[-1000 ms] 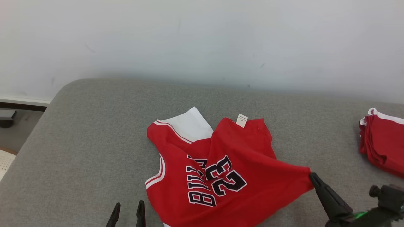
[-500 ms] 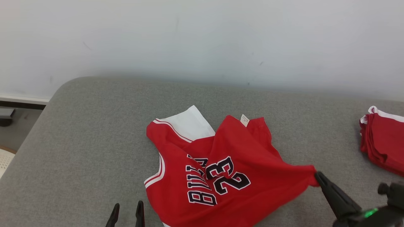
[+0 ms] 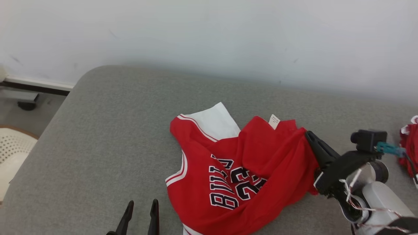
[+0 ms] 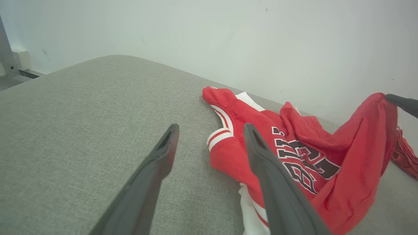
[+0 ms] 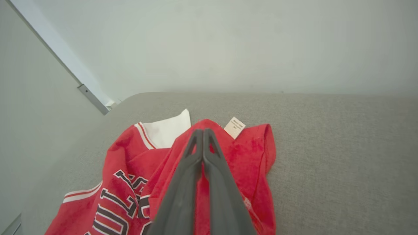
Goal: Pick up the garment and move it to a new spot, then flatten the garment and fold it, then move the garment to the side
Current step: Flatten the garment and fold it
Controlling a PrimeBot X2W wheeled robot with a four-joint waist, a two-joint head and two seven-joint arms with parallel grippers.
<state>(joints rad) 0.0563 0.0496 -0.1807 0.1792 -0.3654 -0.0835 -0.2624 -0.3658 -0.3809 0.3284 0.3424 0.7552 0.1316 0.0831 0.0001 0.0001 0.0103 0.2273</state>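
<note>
Red jersey (image 3: 281,163) crumpled on grey cushion (image 3: 98,130). My right pincer (image 3: 308,134) clamped on its lifted edge; left pincer (image 3: 142,203) spread wide, empty. Best lift high before carrying, so nothing drags.

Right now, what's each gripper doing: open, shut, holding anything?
Left gripper: open, holding nothing, beside the jersey.
Right gripper: shut on a raised edge of the jersey.

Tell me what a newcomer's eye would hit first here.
The red jersey with black lettering, crumpled on the gray cushion, stands out most. The right gripper pinches its right edge, raised off the cushion. The left gripper hovers open beside it.
</note>
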